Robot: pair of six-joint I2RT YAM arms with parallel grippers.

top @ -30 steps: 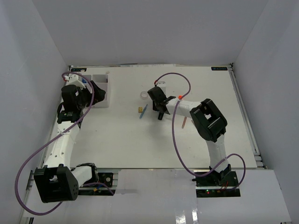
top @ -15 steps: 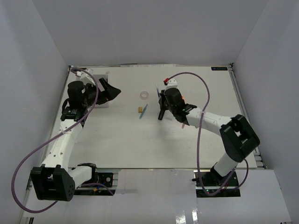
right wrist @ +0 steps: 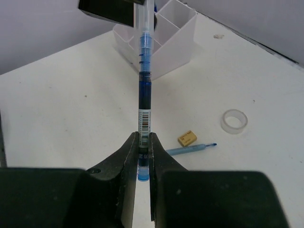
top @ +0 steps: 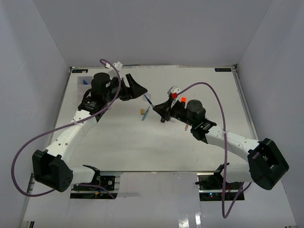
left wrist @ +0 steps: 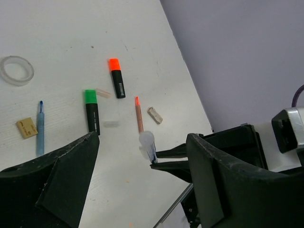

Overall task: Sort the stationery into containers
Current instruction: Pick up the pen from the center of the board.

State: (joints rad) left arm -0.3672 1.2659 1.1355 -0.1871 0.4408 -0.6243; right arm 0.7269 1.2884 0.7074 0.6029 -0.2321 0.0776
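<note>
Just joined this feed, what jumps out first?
The right end effector is shut on a blue pen, holding it in the air over mid-table with its far end between the fingers of the open left end effector. Beneath, a tape ring, green-capped highlighter and orange-capped highlighter lie loose on the table.

The light is bright and even, from above; the white table (top: 118, 142) is nearly washed out and carries only faint, soft-edged shadows. The top view is sharp. In the left wrist view the close black fingers (left wrist: 57, 180) look soft (little detail).
</note>
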